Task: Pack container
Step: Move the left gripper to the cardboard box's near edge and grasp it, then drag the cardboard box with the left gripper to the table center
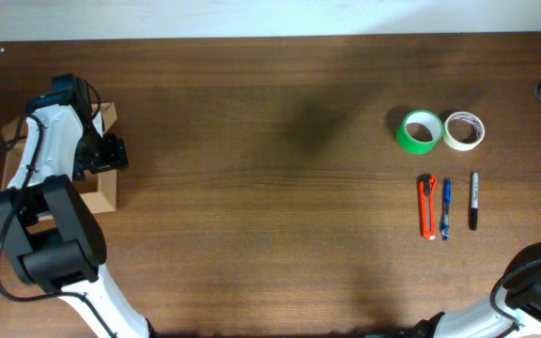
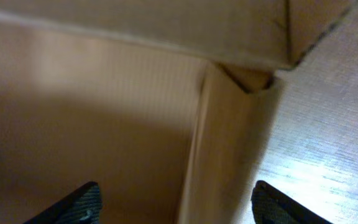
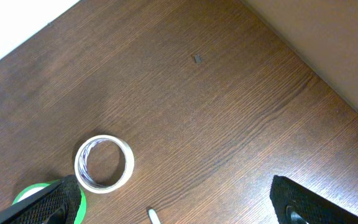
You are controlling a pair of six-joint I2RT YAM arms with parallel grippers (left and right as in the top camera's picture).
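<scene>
The container (image 1: 103,191) is a small tan cardboard box at the far left of the table, its flap (image 1: 11,131) open at the back. My left arm reaches over it, and my left gripper (image 1: 111,155) is at its right wall. In the left wrist view the open fingers (image 2: 176,202) straddle that wall of the box (image 2: 104,112), one finger inside and one over the table. My right gripper (image 3: 176,199) is open and empty, high above the table near a white tape roll (image 3: 104,163).
A green tape roll (image 1: 421,130) and the white tape roll (image 1: 464,130) lie at the right. Below them lie an orange box cutter (image 1: 427,207), a blue pen (image 1: 445,208) and a black marker (image 1: 473,200). My right arm (image 1: 538,282) sits at the bottom right corner.
</scene>
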